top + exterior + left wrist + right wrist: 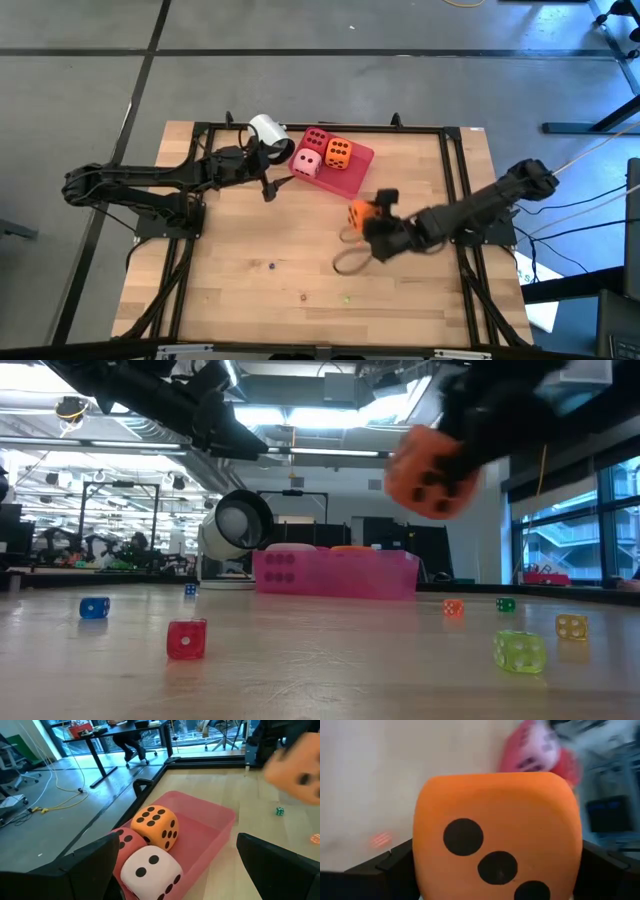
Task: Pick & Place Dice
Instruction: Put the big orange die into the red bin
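High view: we are carrying the last orange die, pinched in our right gripper, toward the tray already holding three dice; left gripper spread.

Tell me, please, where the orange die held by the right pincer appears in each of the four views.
High view: orange die right of centre, in the right pincer.
Low view: upper right, lifted above the table.
Left wrist view: blurred at the right edge.
Right wrist view: fills the centre, between the dark fingers.
Shared landmark: the pink tray.
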Controlling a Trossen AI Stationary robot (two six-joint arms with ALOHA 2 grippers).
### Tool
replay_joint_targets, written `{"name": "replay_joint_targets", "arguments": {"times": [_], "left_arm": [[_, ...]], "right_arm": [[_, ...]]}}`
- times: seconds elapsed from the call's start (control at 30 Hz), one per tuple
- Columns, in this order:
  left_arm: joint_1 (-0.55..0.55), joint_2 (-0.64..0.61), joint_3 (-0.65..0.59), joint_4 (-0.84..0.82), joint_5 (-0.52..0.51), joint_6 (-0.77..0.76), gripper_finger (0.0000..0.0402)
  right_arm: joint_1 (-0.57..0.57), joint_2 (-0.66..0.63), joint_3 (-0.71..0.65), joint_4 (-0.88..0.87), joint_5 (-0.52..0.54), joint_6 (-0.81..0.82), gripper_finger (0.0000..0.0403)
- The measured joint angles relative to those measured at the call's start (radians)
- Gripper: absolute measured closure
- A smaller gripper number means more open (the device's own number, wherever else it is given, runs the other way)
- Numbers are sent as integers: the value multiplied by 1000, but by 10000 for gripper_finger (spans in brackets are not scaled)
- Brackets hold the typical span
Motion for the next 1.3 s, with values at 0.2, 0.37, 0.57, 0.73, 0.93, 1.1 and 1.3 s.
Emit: {"name": "replay_joint_targets", "arguments": {"times": [0.2, 0.37, 0.57, 0.73, 0.93, 1.1, 1.3], "left_arm": [[0, 0, 0, 1, 2, -2, 2], [0, 9, 0, 1, 22, -59, 2], [0, 53, 0, 71, 27, -88, 2], [-5, 133, 1, 195, 34, -64, 2], [-16, 265, 0, 358, 34, -16, 23], [-15, 325, 21, 411, 34, 2, 77], [-15, 362, 74, 385, 136, -12, 162]], "right_arm": [[-225, 5, 0, 269, -35, -199, 28], [-382, 62, 2, 408, -189, -275, 20], [-475, 168, 1, 455, -210, -355, 24], [-512, 235, 1, 493, -222, -355, 17], [-527, 252, 1, 510, -237, -348, 18], [-529, 253, 1, 508, -275, -287, 19], [-538, 253, 1, 539, -332, -292, 17]]}}
